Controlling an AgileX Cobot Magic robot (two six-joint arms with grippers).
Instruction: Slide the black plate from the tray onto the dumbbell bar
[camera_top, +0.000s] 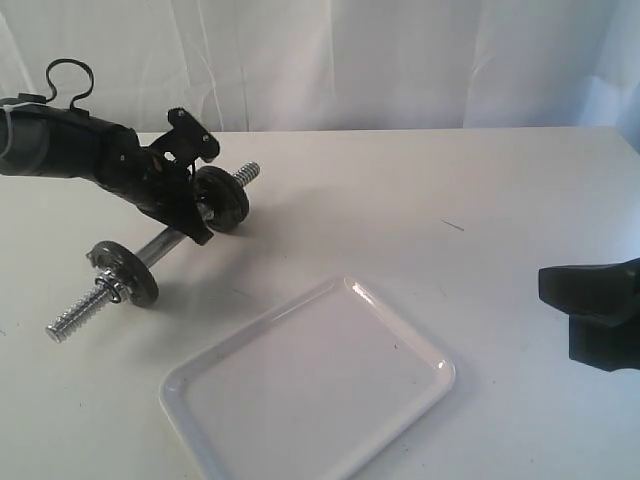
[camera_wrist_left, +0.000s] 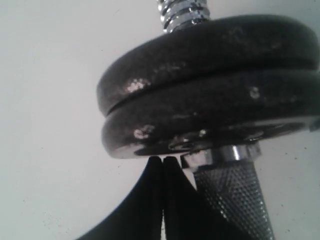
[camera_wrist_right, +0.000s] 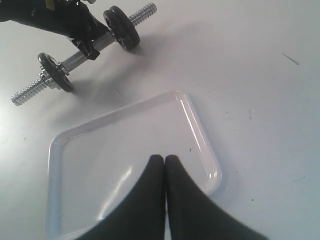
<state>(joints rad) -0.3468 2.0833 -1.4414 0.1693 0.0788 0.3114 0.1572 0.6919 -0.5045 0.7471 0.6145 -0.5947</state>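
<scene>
While the left pincer (camera_wrist_left: 163, 159) is pressed together just beside the black plate (camera_top: 225, 200), which sits on the dumbbell bar (camera_top: 162, 243), the right pincer (camera_wrist_right: 164, 157), also pressed together, hangs to the right of the tray (camera_wrist_right: 202, 135). Bar and tray lie on a white tabletop (camera_top: 450, 200) before a white curtain (camera_top: 400, 60); a yellow sticker (camera_wrist_right: 50, 4) on the left arm is too small to read.

A white table (camera_top: 480, 180) stands before what seems a white draped curtain (camera_top: 400, 60), evenly lit.
</scene>
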